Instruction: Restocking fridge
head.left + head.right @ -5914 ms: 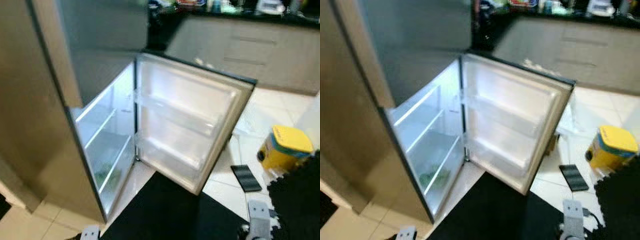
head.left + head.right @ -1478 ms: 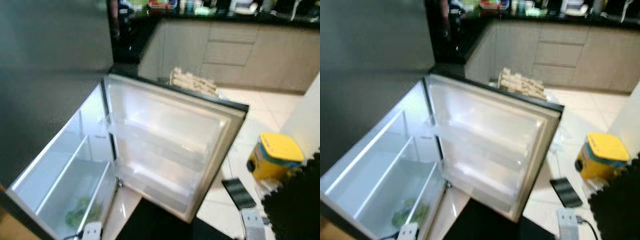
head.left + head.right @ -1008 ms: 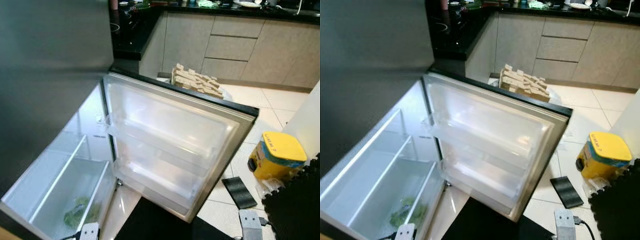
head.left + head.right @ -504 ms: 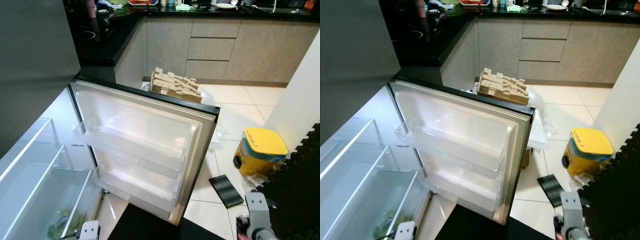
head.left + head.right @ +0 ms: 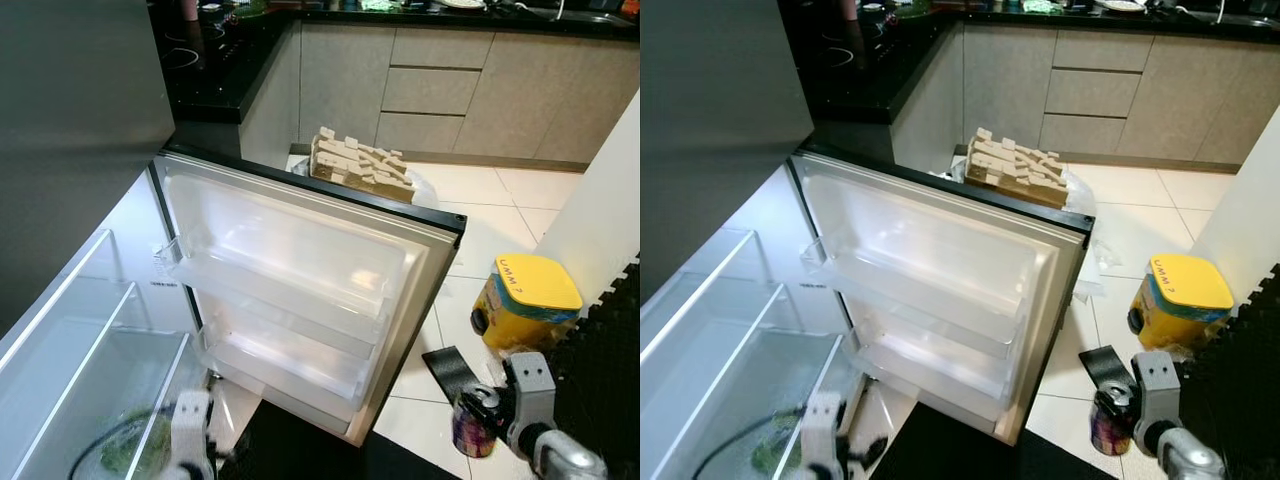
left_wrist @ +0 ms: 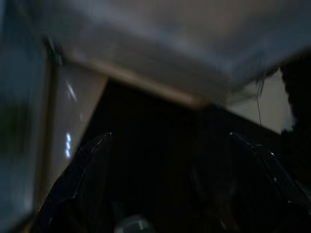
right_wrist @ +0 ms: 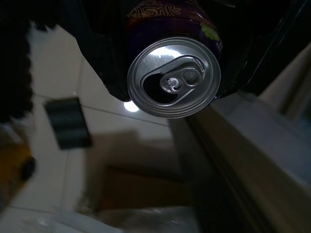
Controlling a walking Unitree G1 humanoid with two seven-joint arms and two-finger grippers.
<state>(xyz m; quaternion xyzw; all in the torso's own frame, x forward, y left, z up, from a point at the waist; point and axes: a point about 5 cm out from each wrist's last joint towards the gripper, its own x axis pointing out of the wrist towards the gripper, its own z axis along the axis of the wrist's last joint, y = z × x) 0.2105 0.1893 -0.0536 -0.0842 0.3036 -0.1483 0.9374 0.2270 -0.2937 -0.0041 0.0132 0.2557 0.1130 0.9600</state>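
A purple can point(image 5: 468, 428) is being clamped in the right gripper point(image 7: 172, 73) beside the open fridge door point(image 5: 300, 290); shelving is being approached. The left gripper point(image 6: 170, 160), seemingly empty, is being held spread.

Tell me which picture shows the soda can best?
The right wrist view: the can is close up, its silver top and pull tab sharp, held between the right gripper's black fingers. Both eye views show it small, low by the floor.

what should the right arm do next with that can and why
Probably lift the can left toward the open fridge door's upper shelf. The right gripper holds it low over the floor tiles, and that shelf looks bare.
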